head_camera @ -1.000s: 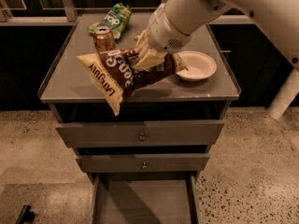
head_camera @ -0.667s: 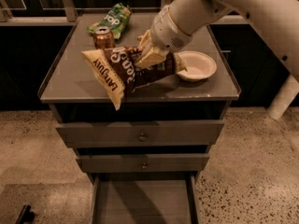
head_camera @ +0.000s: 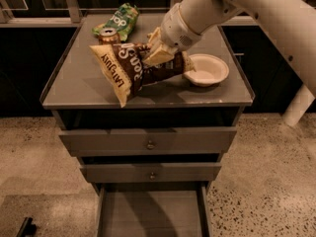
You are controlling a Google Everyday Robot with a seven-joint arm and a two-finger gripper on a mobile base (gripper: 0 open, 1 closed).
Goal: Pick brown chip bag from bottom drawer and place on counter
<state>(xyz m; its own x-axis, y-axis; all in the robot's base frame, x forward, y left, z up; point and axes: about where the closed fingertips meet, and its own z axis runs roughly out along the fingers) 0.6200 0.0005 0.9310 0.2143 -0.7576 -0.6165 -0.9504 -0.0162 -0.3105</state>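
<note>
The brown chip bag with its cream-yellow end strip hangs tilted over the counter, its lower corner near or touching the top. My gripper is shut on the bag's right half and holds it above the counter's middle. The bottom drawer is pulled open below, and its grey floor shows nothing in it.
A green chip bag and a can lie at the counter's back left, just behind the brown bag. A white bowl sits at the right, close to my gripper. Two knobbed drawers are shut.
The gripper and the brown chip bag have moved a little further back over the counter.
</note>
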